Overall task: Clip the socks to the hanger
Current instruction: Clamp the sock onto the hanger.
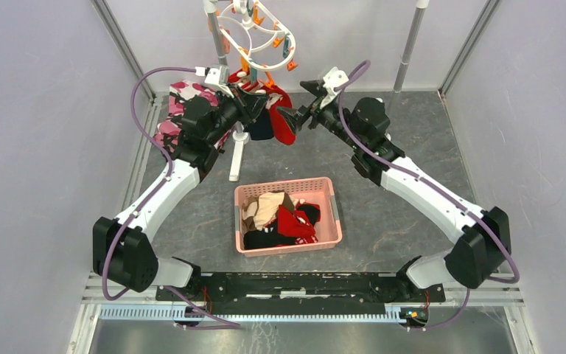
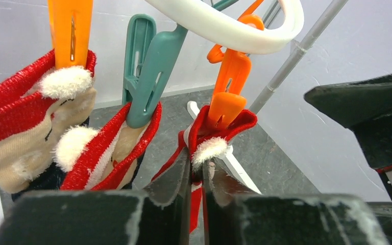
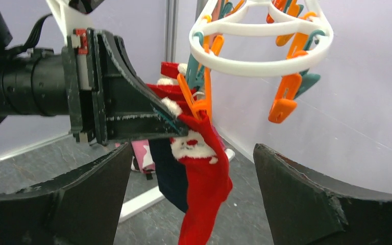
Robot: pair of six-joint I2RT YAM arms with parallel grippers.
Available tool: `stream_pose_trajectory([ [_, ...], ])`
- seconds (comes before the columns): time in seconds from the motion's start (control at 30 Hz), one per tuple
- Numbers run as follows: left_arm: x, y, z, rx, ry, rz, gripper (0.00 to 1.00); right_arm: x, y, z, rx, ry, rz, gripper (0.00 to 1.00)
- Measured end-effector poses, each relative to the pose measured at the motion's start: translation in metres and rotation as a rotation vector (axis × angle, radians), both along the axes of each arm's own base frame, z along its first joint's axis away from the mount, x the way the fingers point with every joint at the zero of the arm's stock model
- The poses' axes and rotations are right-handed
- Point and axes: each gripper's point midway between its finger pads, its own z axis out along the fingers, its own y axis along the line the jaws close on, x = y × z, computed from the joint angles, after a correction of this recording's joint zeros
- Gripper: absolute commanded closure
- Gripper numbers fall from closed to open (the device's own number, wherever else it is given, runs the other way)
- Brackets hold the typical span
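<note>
Three socks (image 2: 35, 122) hang by their cuffs from the hanger (image 2: 224, 28), and more wait in the pink basket (image 1: 284, 182). The left gripper (image 2: 196, 168) is pinched on the cuff of the red sock (image 3: 204, 178) just under its orange clip (image 2: 227, 97), probably steadying it while the clip bites. The right gripper (image 1: 300, 103) stands wide apart and empty just beside that sock; there is free air below, but the hanger crowds close above, so backing off low looks safest.

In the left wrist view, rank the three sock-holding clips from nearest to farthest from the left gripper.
1. Orange clip, right of centre, just above the left gripper, biting the red sock the gripper pinches.
2. Teal clip, middle.
3. Second orange clip, far left of the view.
</note>
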Motion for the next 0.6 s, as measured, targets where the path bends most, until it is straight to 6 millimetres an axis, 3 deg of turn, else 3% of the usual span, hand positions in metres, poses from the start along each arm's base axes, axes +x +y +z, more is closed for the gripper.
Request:
stream_pose_trajectory([
  [0.23, -0.001, 0.001, 0.0, -0.013, 0.01, 0.008, 0.42, -0.013, -0.025, -0.013, -0.051, -0.036, -0.037, 0.02],
  [0.4, -0.017, 0.01, -0.002, -0.021, 0.012, 0.023, 0.23, -0.033, -0.043, -0.063, -0.098, 0.014, -0.028, 0.02],
  [0.6, -0.063, 0.028, 0.0, -0.053, -0.013, 0.025, 0.01, -0.056, -0.042, -0.107, -0.156, 0.066, 0.06, 0.02],
])
